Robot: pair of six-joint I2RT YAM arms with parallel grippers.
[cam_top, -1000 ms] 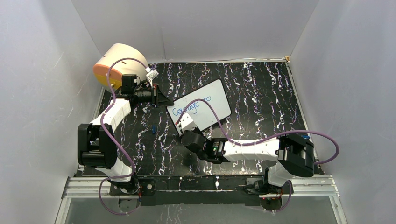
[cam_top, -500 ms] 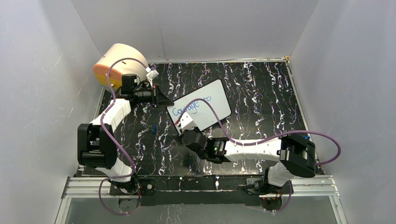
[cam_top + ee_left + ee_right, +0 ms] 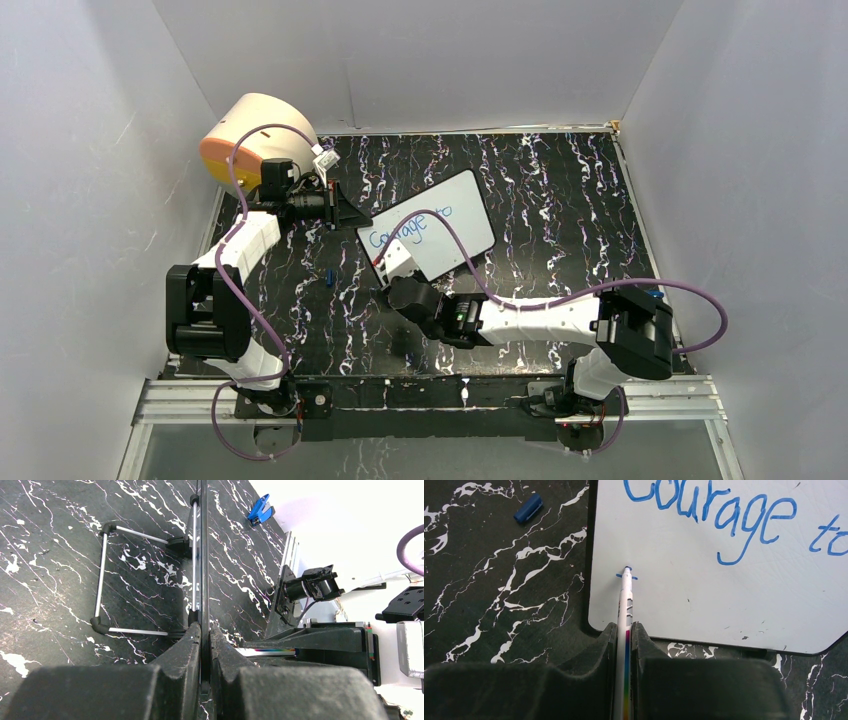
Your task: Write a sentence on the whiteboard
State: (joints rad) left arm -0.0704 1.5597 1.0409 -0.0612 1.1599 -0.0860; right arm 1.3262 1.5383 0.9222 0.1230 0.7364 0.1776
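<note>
The whiteboard (image 3: 440,225) lies tilted at the table's middle, with "Courage to" in blue on its upper line (image 3: 724,515). My right gripper (image 3: 624,626) is shut on a white marker (image 3: 626,597). The marker's tip touches the board's lower left, at a short blue cross stroke. In the top view the right gripper (image 3: 397,268) is at the board's near left corner. My left gripper (image 3: 205,627) is shut on the board's thin black edge (image 3: 202,555), seen edge-on. In the top view the left gripper (image 3: 345,212) is at the board's left side.
The blue marker cap (image 3: 528,507) lies on the black marbled table left of the board, and also shows in the top view (image 3: 329,276). A wire stand (image 3: 102,575) sticks out behind the board. A cream-and-orange drum (image 3: 250,135) stands far left. A blue clip (image 3: 260,511) lies near the wall.
My right gripper with the marker has shifted slightly up and left over the board's lower left. The left arm and the board have not moved.
</note>
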